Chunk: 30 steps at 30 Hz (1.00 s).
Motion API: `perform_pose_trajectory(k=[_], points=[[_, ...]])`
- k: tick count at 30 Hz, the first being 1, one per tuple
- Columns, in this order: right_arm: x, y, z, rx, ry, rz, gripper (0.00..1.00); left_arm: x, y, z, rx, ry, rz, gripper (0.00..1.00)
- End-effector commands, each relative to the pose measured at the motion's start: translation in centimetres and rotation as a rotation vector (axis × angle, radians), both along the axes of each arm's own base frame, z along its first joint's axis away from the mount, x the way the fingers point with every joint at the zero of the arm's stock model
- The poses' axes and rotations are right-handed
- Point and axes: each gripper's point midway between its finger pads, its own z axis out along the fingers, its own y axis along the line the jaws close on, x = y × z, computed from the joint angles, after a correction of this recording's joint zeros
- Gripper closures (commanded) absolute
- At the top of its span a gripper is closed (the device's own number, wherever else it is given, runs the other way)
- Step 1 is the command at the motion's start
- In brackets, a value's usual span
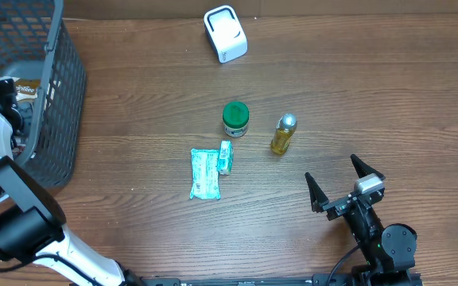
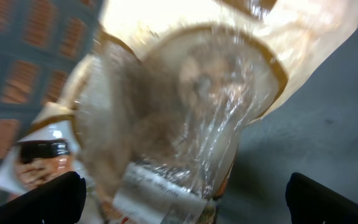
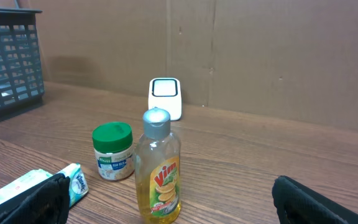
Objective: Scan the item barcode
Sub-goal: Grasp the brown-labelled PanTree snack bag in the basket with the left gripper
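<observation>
Left wrist view first: my left fingers [image 2: 50, 201] stand wide apart, one at each lower corner of the frame. They hang close over a clear-wrapped packet [image 2: 191, 106] that lies inside the basket [image 1: 64, 95]. Nothing is gripped, and the view is too blurred for me to read the packet's label. Overhead, the left arm comes in from the near left edge and bends over the basket rim, its wrist pointing down inside.

My right fingers [image 1: 315, 195] are also spread wide and empty. They sit raised near the front edge of the desk [image 1: 388, 87] and aim across it toward the far side.

Ahead of them stands one bottle of yellow liquid [image 1: 283, 133] with a silver cap. Just to its left is one green-lidded jar [image 1: 235, 119]. Nearer me lie two tissue packs, a large pack [image 1: 204, 174] and a small pack [image 1: 226, 156], touching side by side.

One white scanner [image 1: 225, 33] sits at the far edge. The desk is brown wood grain, and a plain brown wall [image 3: 278, 56] rises behind it.
</observation>
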Motion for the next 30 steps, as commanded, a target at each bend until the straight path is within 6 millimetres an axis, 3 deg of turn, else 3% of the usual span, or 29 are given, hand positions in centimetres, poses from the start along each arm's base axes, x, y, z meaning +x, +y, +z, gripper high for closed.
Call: perform_pose_trajectory(k=[1, 9, 24, 30], points=[[0.1, -0.2, -0.2, -0.004, -0.007, -0.014, 0.00, -0.6, -0.2, -2.9, -0.029, 0.060, -0.027, 0.00], [0.1, -0.2, -0.2, -0.004, -0.007, -0.014, 0.00, -1.0, 0.6, -3.1, 0.016, 0.095, -0.018, 0.00], [0.1, -0.2, -0.2, -0.004, -0.007, -0.014, 0.00, -1.5, 0.4, -3.5, 0.009, 0.122, -0.024, 0.00], [0.1, -0.2, -0.1, -0.004, -0.007, -0.014, 0.00, -1.8, 0.3, -5.5, -0.011, 0.161, -0.022, 0.00]])
